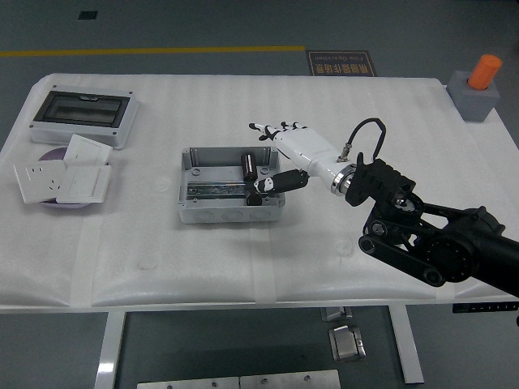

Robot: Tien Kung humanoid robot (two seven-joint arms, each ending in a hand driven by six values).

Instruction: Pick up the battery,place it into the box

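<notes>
A grey open box (195, 203) stands in the middle of the table. A small dark battery (249, 165) lies inside it, at the right end of the box. My right hand (272, 156), white with black fingertips, is over the box's right edge with its fingers spread and holds nothing. Its thumb (276, 182) points left over the box's right wall, just below the battery. The left arm does not show.
A grey enclosure with a dark window (83, 117) stands at the far left. White socket plates (61, 178) lie on a purple disc below it. A grey block with an orange cylinder (478, 87) stands at the far right corner.
</notes>
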